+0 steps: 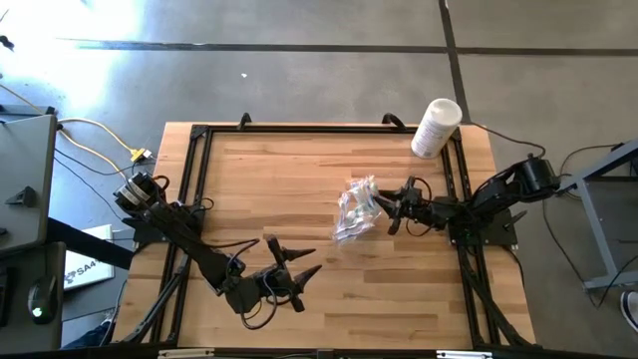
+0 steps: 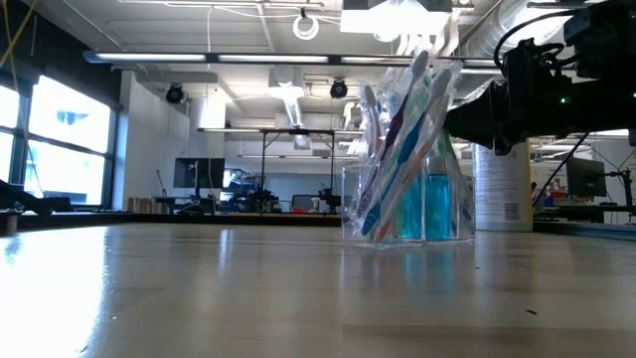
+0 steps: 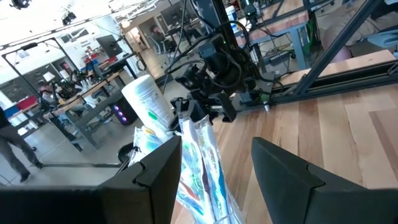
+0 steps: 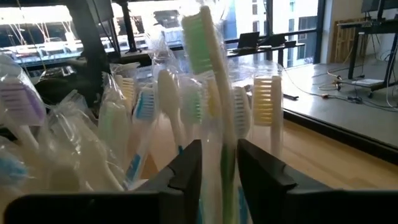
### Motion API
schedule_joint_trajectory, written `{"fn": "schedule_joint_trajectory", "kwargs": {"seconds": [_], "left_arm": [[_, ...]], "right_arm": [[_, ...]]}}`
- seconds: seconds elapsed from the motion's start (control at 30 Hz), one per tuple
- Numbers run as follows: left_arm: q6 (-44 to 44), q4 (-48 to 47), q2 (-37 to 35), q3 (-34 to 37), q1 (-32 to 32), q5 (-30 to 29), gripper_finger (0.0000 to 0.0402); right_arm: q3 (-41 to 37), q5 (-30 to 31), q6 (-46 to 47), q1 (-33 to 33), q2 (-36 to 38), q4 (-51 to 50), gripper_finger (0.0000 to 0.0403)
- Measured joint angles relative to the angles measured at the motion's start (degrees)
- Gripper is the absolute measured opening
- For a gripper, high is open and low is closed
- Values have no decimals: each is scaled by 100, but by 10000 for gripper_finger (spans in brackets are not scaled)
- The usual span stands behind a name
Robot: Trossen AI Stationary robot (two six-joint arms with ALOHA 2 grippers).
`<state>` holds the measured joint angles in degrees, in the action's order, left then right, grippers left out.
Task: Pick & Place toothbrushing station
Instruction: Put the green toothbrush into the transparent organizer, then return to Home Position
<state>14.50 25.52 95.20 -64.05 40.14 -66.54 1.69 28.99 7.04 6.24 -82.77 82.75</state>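
Toothbrushing station (image 1: 357,209): bagged toothbrushes and teal tubes standing upright on the bench (image 1: 299,170), right of centre, near a white bottle (image 1: 436,126). The right claw (image 1: 391,207) is at the bag's top, fingers slightly parted around a green toothbrush (image 4: 214,99); whether it grips cannot be told. The left claw (image 1: 291,269) waits open near the front edge. Placement appears nearly complete; release and retreat remain.

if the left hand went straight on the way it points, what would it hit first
Most likely the bag of toothbrushes, which stands in line beyond the left hand. The right hand is at the bag's far side; depth is hard to judge.
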Motion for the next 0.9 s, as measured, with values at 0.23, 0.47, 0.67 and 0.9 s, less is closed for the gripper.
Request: {"fn": "schedule_joint_trajectory", "kwargs": {"seconds": [0.23,0.47,0.67,0.9], "left_arm": [[0,-4,0,0,1,-1,189],[0,-14,0,0,2,-170,189],[26,-115,0,0,106,-760,189],[-460,-1453,-379,0,122,-1213,162]], "right_arm": [[0,-46,-133,0,53,23,173],[0,60,-598,195,291,61,222],[-125,1119,-1208,976,935,-94,227],[-127,1858,-1921,1966,1760,-455,224]]}}
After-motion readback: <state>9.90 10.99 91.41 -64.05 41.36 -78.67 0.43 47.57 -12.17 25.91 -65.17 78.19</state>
